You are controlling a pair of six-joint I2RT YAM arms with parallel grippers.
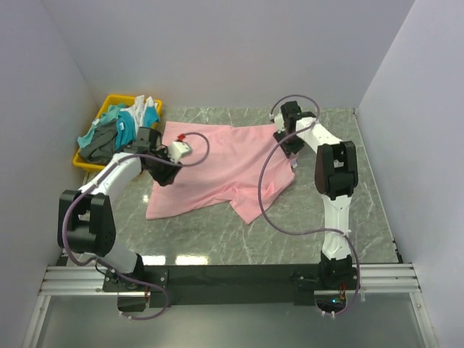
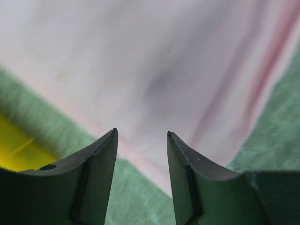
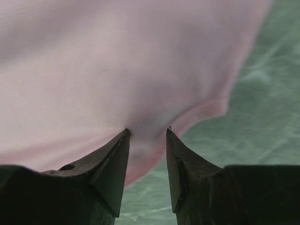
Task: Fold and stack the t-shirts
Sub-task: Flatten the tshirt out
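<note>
The pink shirt (image 1: pixel 217 170) lay spread on the middle of the table (image 1: pixel 348 203), not yet folded, with some wrinkles and one part turned out at its near edge. More shirts (image 1: pixel 116 134) waited in the yellow bin (image 1: pixel 114 99) at the far left.

The left gripper (image 2: pixel 142 133) was over the left edge of the shirt, its fingers spread and holding nothing. The right gripper (image 3: pixel 147 131) was at the far right edge. Its fingers were also spread, and the tips touched the hem, where the cloth made a small pucker between them.

The risk was probably an unequal grasp. If the right fingers closed on the thin hem only, the cloth could slip out during the lift. If the left fingers closed beside the edge, they could catch nothing. Then one side would rise alone, and the shirt would drag and bunch instead of folding flat.
</note>
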